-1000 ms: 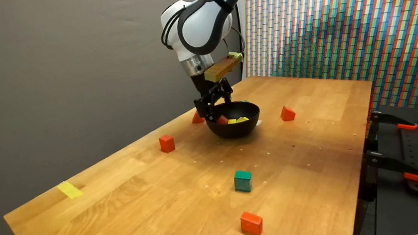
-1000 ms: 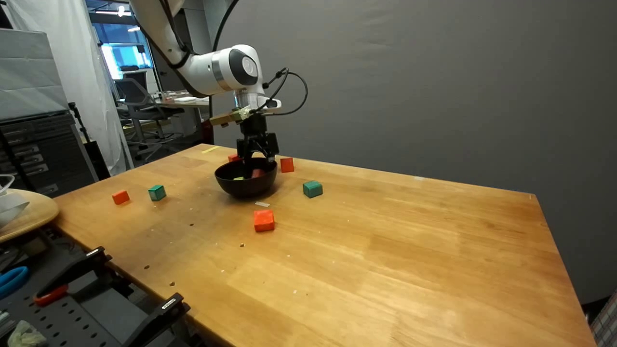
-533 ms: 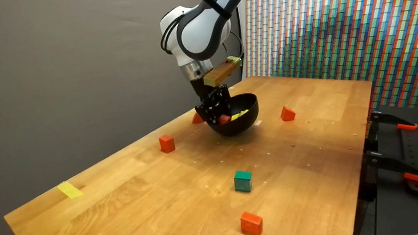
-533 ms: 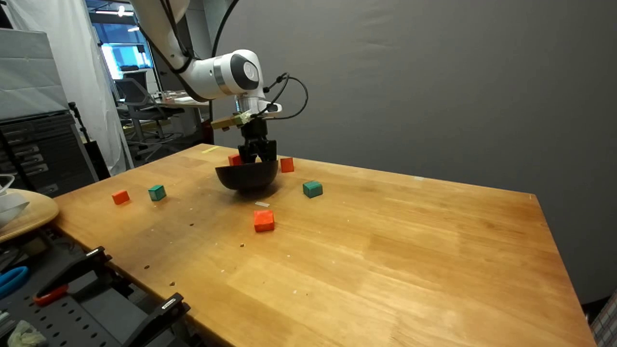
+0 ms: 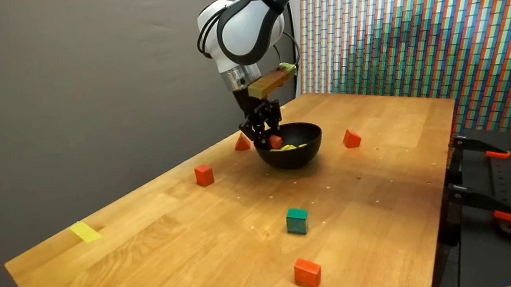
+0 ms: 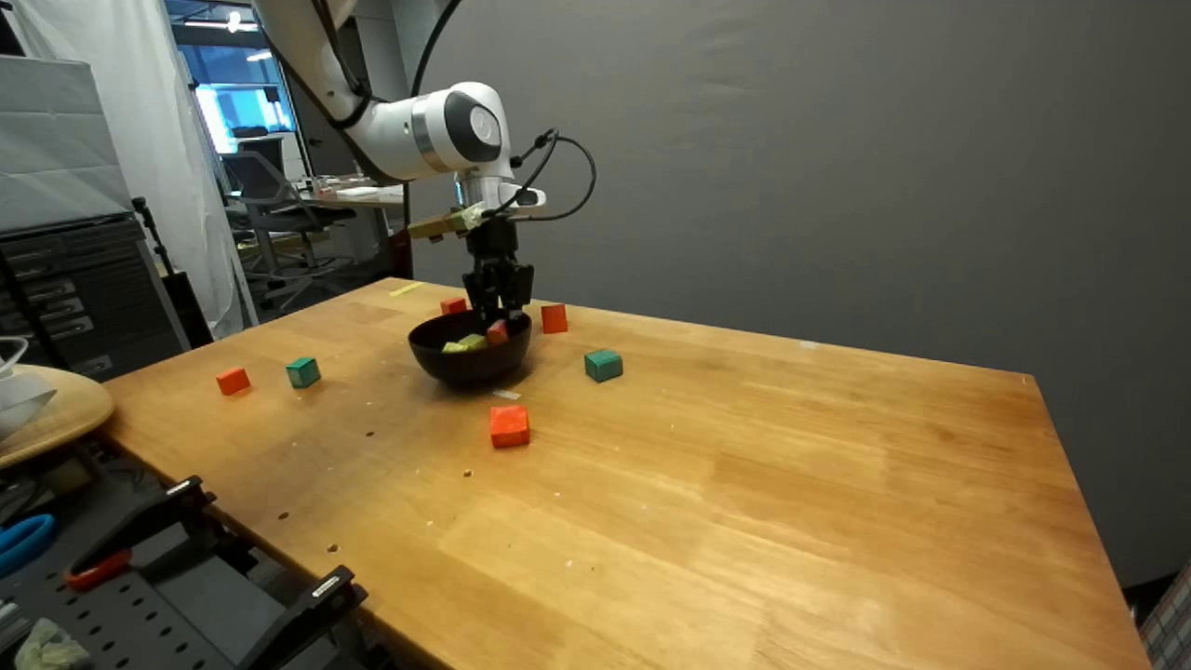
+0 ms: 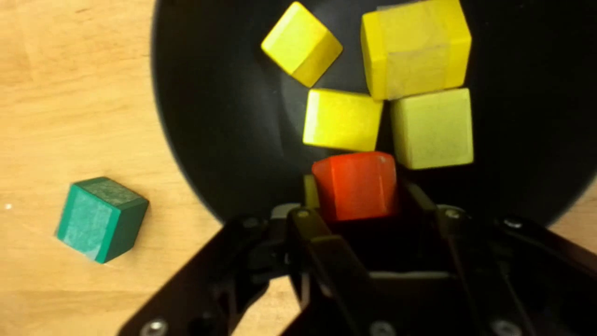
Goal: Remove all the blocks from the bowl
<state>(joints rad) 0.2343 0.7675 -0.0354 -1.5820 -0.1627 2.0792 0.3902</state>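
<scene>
The black bowl (image 5: 290, 158) rests on the wooden table with several yellow blocks (image 7: 343, 120) inside, as the wrist view shows. Against the bowl's near wall in that view, my gripper (image 7: 364, 191) has its fingers on both sides of a red block (image 7: 359, 185) and is shut on it. In both exterior views this red block (image 6: 498, 332) sits at the fingertips, just inside the rim and higher than the yellow ones. The gripper's dark body hides part of the bowl's rim. A green block (image 7: 98, 219) lies on the table beside the bowl.
Scattered on the table are red blocks (image 6: 510, 426) and green blocks (image 6: 604, 365), one red block (image 5: 241, 142) close to the bowl. A yellow tape strip (image 5: 85, 231) marks the table. Clamps (image 5: 488, 207) grip a side edge, and a grey wall (image 5: 75, 89) stands behind.
The fingers have closed round the red block. Half a second ago the gripper was lower and the bowl tilted; now gripper and block are higher, and the bowl sits level, shifted slightly.
</scene>
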